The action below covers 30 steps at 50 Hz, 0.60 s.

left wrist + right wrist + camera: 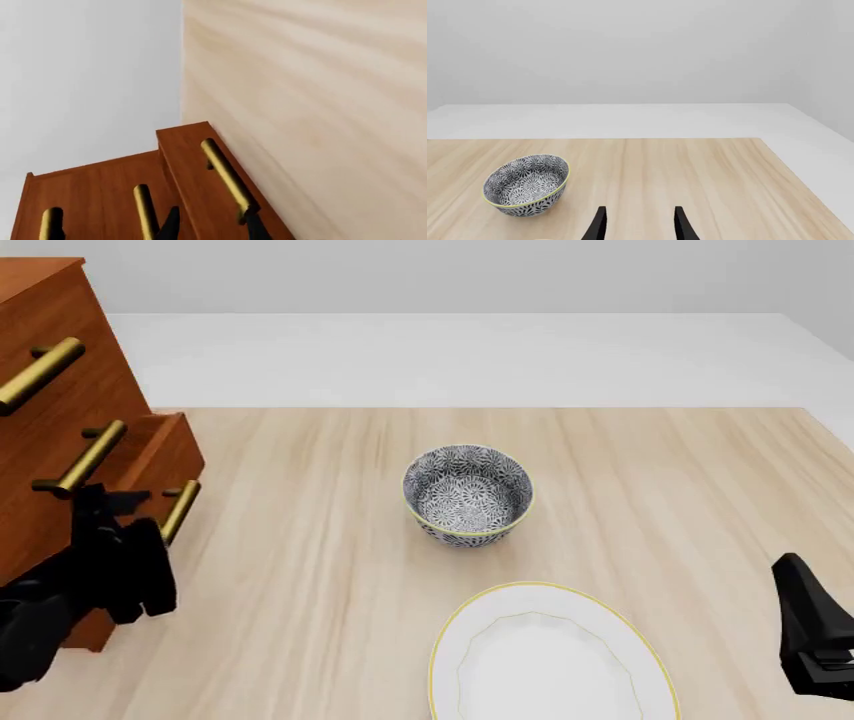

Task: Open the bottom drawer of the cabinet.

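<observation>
Reddish-brown wood at the left edge of the counter (694,500): the cabinet (54,370), three drawer fronts, each with a brass bar. Bottom drawer (167,460): lowest of the three, already partly out, front standing proud of the two upper fronts in both the front and left wrist views. Judged as a task well begun but not finished; depth of opening hard to gauge, further travel probably available. Left hand (212,227): fingers (257,227) spread apart, straddling the lower end of the bottom drawer's handle (227,175), one finger touching or just beside the bar, no clamp on it visible. Right hand (637,225): fingers likewise apart, holding nothing, parked at the near right of the counter, well apart from the cabinet. Patterned bowl (467,490) and white plate (547,660): mid-counter, clear of the drawer's path. Remaining, by estimate: pull outward along the drawer's run to full extension, then release.
</observation>
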Tool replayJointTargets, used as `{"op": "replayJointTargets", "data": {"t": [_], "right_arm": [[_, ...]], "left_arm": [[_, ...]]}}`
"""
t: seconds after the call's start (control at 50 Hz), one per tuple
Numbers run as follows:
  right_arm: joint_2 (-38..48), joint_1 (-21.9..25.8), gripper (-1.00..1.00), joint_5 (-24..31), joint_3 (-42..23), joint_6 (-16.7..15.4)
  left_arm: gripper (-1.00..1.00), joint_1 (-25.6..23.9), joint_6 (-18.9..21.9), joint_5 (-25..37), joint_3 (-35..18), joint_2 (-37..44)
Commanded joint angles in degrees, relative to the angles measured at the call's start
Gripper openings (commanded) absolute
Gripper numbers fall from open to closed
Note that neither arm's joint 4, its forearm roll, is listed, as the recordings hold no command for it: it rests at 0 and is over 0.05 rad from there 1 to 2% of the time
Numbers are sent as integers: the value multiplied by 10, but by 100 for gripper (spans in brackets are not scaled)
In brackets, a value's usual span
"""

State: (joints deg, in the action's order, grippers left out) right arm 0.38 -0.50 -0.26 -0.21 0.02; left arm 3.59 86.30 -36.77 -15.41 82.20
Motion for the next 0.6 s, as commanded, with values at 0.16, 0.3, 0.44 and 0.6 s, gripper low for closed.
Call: {"op": "replayJointTargets", "data": {"t": [0.16,0.3,0.44,0.6], "right_arm": [[0,0,100,0,0,0],[0,0,100,0,0,0],[0,0,100,0,0,0],[0,0,100,0,0,0]], "left_arm": [[100,-27,-143,218,-62,-157],[100,-53,-228,330,-117,-227],[100,-66,-305,403,-148,-277],[100,-60,-381,445,-160,-326]]}}
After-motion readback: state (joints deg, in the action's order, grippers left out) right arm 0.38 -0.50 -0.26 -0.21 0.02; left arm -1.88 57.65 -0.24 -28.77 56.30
